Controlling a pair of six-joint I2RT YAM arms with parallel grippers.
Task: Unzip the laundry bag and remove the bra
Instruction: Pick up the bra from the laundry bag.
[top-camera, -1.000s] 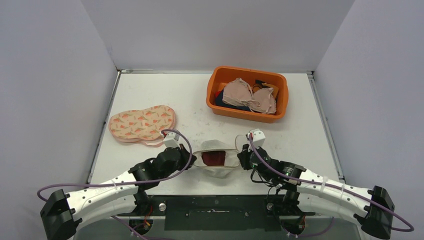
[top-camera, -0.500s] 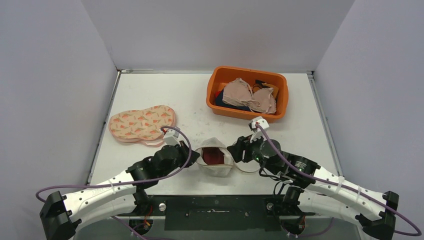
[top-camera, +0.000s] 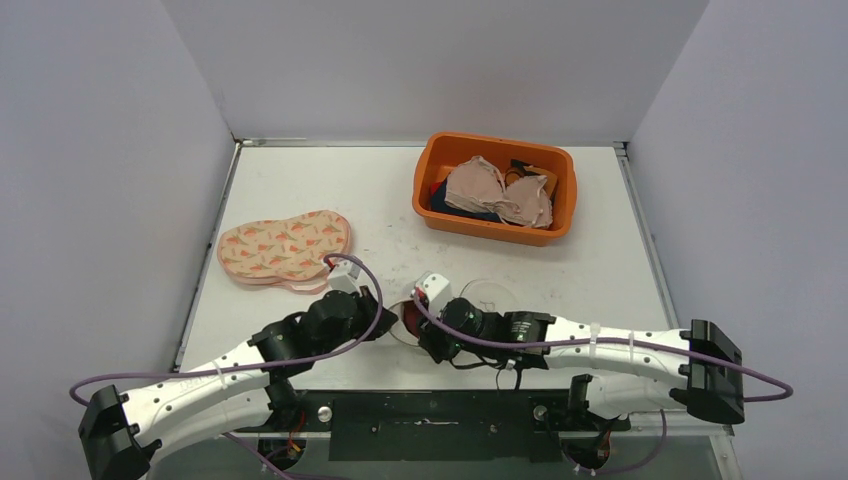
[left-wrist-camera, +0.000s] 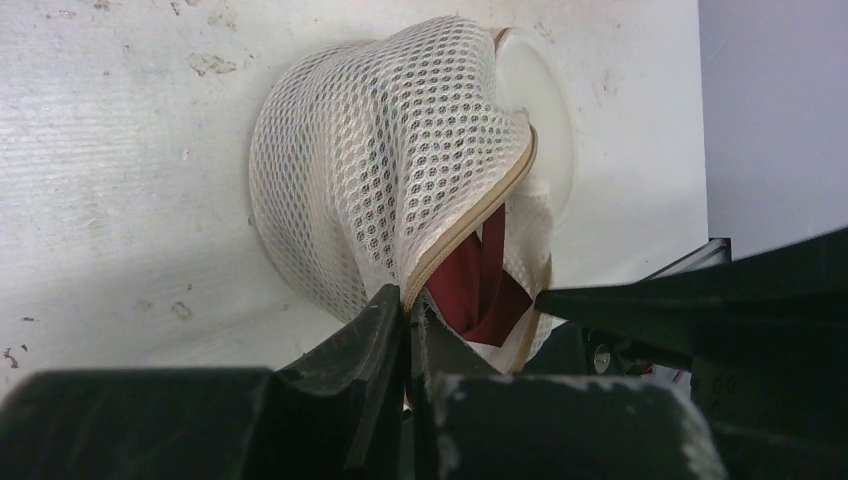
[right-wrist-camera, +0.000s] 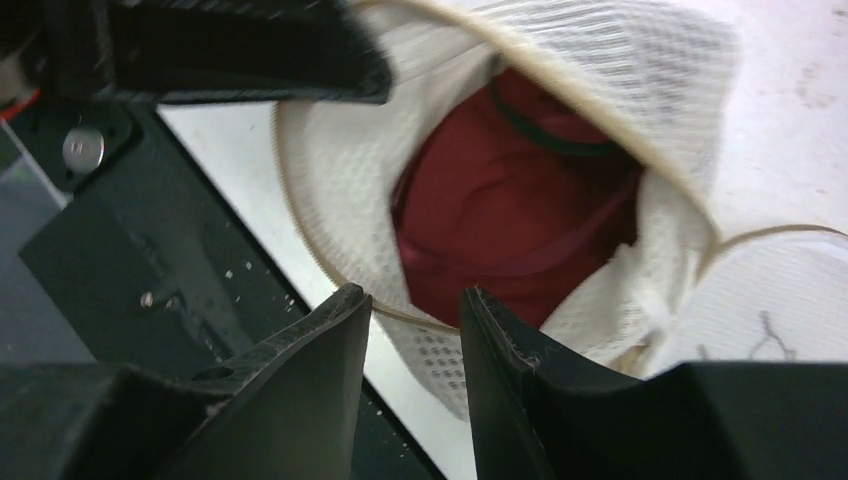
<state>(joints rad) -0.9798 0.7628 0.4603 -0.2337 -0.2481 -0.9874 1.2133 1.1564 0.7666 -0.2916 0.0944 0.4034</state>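
"Since you have the better angle, how far along is it?"

"Starting at the left of the overhead view, a carrot-print pouch lies on the counter, apart from both arms. Lower and to its right, the left claw is pressed together on the zip edge of the laundry bag, holding that side of the mouth up."

"So the zip is undone?"

"It looks that way. The bag sits at the bottom centre of the overhead view with its mouth gaping wide. The bra, dark red, is inside the mesh and not out yet."

"And the other arm?"

"The right claw is right at the opening. Its fingers are parted a little with nothing pinched between them, and they're aimed at the red fabric."

"What's left, then?"

"I'd say the unzipping is done. Taking hold of the bra and drawing it clear are both to come. In the upper right, an orange tub holds other garments, with a beige one on top. Whether the bra goes there, I can't say."
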